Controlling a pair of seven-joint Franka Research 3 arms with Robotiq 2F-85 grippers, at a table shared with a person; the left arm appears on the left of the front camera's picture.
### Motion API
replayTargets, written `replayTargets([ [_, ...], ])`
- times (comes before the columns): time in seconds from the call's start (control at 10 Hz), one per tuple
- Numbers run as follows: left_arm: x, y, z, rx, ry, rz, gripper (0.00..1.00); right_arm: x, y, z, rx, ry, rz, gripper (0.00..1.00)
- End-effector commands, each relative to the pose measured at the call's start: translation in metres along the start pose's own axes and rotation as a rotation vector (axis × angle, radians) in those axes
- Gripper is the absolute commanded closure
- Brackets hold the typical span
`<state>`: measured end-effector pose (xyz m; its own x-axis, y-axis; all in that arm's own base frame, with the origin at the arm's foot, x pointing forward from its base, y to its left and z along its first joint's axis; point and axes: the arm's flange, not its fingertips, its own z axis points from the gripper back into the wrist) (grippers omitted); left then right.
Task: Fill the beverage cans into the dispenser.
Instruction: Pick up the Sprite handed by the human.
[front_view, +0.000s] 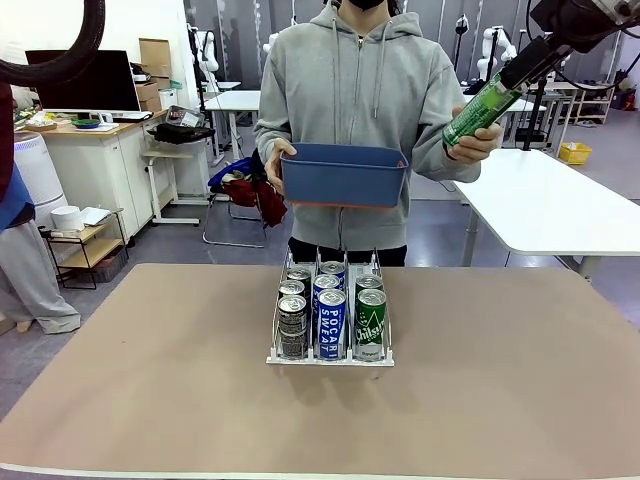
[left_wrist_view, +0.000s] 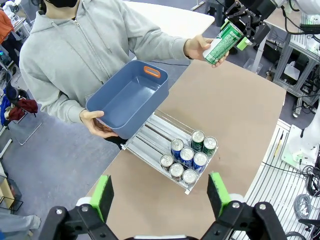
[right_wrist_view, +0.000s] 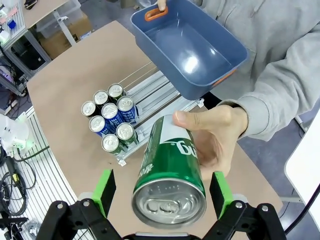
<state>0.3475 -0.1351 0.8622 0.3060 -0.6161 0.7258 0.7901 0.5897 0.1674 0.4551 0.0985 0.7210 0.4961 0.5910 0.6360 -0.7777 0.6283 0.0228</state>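
The dispenser (front_view: 330, 358) stands mid-table with several beverage cans in its three lanes: dark grey on the left (front_view: 292, 328), blue in the middle (front_view: 331, 322), green on the right (front_view: 371, 322). High at the right, a person's hand holds one green can (front_view: 480, 110) (right_wrist_view: 170, 170). My right gripper (front_view: 520, 70) (right_wrist_view: 162, 192) is open around that can's top end, with gaps on both sides. High above the table, my left gripper (left_wrist_view: 160, 195) is open and holds nothing, looking down on the dispenser (left_wrist_view: 150, 135) and its cans (left_wrist_view: 187, 160).
The person stands at the far edge holding an empty blue bin (front_view: 345, 175) (left_wrist_view: 130, 97) (right_wrist_view: 200, 45) in the other hand, just beyond the dispenser's back end (right_wrist_view: 150, 95). Brown tabletop (front_view: 150, 400) lies bare on both sides. A white table (front_view: 560, 200) stands at the far right.
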Motion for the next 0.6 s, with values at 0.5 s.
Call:
replayTargets([
  [0.5, -0.004, -0.0009, 0.0012, -0.01, -0.003, 0.002, 0.0, 0.0022, 0.002, -0.0028, 0.002, -0.003, -0.013, 0.0],
])
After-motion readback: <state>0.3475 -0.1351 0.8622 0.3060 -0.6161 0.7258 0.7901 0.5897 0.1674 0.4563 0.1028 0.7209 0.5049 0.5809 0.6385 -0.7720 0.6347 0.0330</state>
